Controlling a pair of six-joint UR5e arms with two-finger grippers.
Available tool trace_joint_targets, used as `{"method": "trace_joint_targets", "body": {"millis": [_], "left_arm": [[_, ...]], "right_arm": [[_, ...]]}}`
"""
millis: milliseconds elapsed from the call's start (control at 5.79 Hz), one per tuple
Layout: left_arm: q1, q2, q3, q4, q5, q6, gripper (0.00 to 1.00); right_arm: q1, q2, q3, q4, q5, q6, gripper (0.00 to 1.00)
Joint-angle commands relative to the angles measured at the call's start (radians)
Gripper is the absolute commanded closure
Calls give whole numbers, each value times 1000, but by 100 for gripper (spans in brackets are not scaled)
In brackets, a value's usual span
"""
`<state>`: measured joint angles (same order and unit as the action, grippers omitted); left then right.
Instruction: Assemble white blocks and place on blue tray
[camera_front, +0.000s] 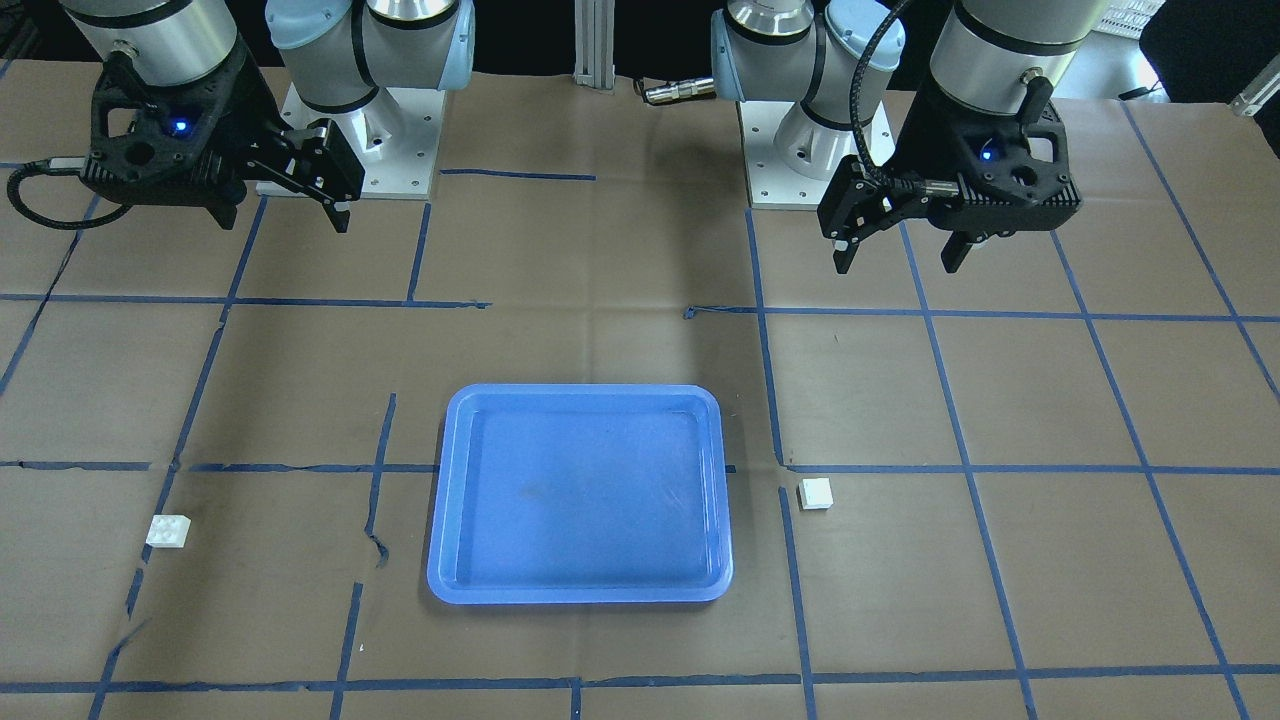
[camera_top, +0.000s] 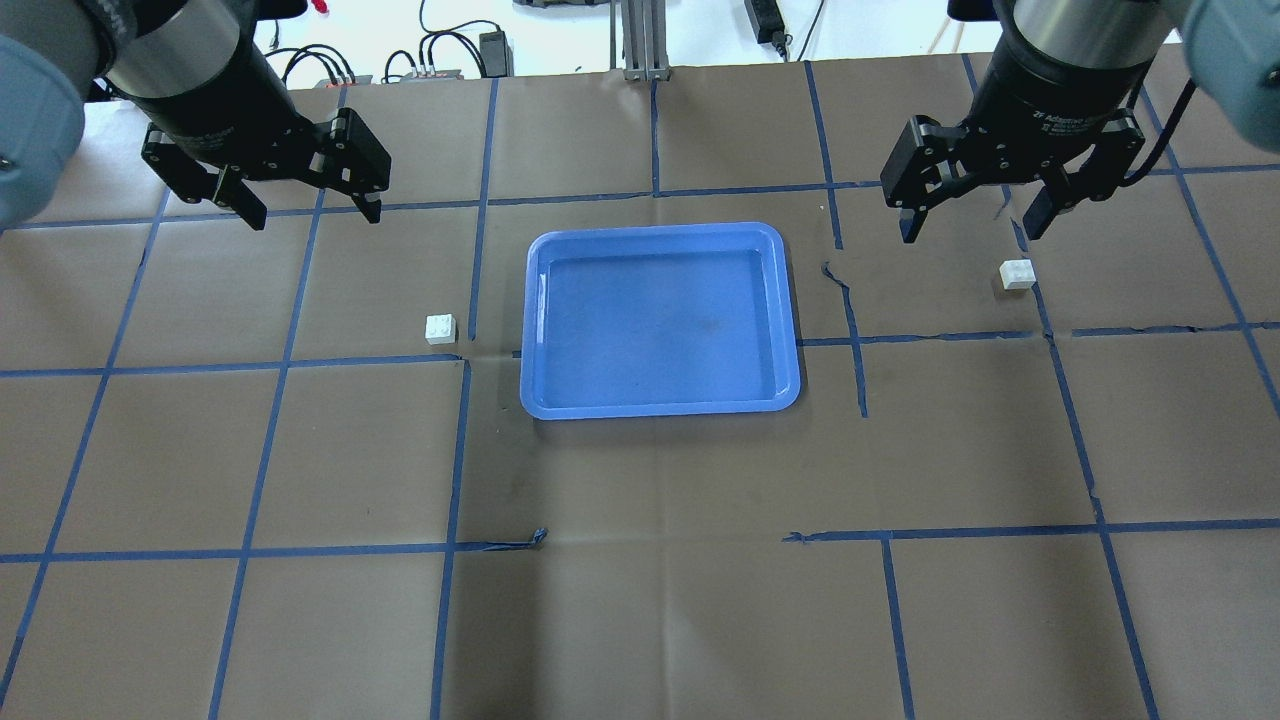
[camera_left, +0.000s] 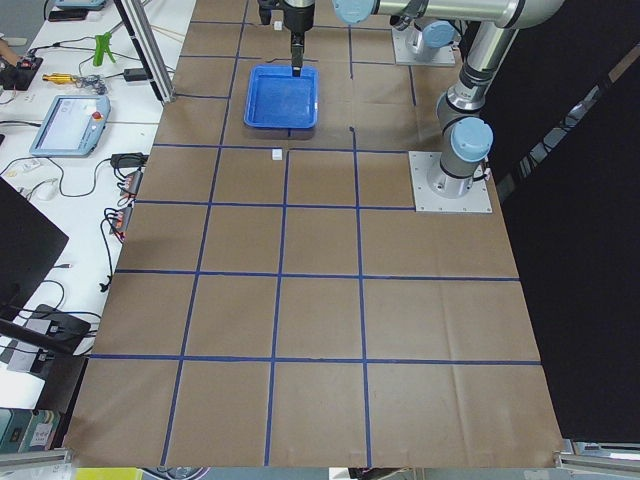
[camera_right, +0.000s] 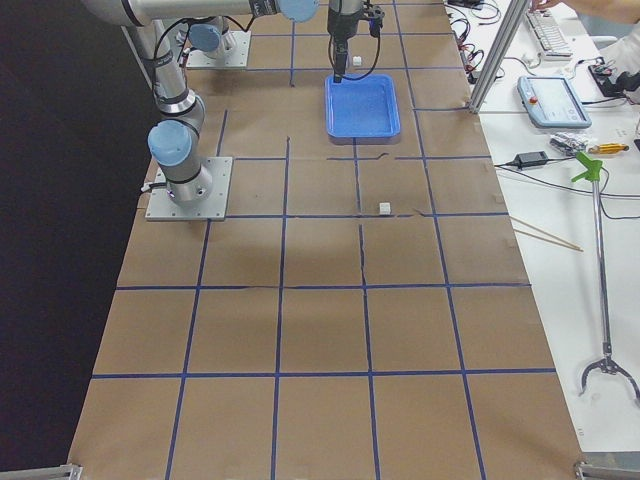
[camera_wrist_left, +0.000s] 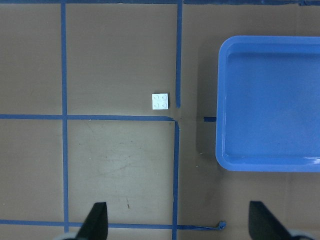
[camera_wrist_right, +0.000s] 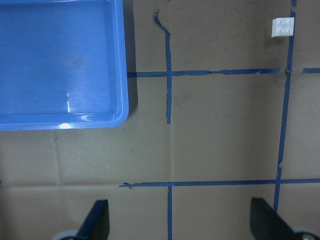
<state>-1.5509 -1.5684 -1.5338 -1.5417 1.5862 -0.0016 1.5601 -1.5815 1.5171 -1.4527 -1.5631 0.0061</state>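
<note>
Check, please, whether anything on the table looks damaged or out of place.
Only the tape: a blue strip beside the tray is torn and wavy, and another piece's end curls loose. Both blocks lie on the table, outside the tray.

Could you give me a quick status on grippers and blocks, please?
Left gripper open, empty. Right gripper open, empty. Left block, right block on table, either side of tray, not joined. Nothing in the way.
</note>
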Motion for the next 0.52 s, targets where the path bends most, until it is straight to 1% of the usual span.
{"method": "trace_joint_targets", "body": {"millis": [0, 173, 346], "left_arm": [[6, -2, -3, 0, -5, 9, 0], [11, -13, -14, -2, 3, 17, 0], [15, -63, -23, 3, 6, 15, 0]], "right_arm": [[0, 0, 0, 0, 0, 0, 0], [0, -2, 0, 0, 0, 0, 0], [0, 0, -6, 1, 0, 2, 0]]}}
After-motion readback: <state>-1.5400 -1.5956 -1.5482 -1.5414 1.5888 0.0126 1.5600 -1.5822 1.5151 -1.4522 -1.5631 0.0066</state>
